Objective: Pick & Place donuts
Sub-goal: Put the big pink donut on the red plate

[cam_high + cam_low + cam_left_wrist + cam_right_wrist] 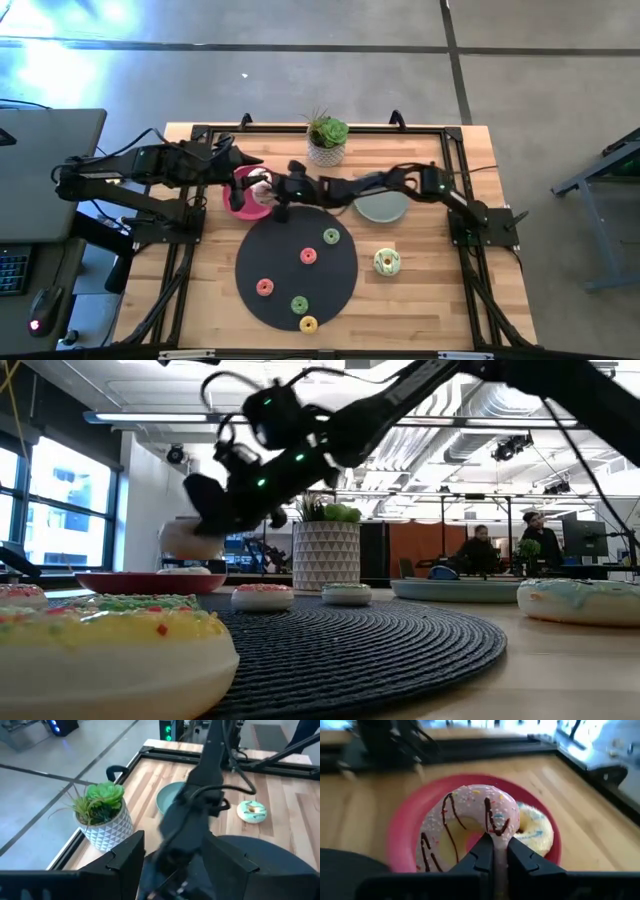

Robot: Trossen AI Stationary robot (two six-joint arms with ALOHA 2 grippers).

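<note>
- Now the right gripper hangs over the red plate, clenched on the rim of the pink-sprinkled donut.
- A cream donut already lies on that plate, below the held one.
- Judged risk: the thin edge grip could let the pink donut tip on release, landing on the cream donut or rolling off the plate.
- The left gripper waits just beside the plate; its fingers are partly apart. The arms sit close, so a bump is possible.
</note>
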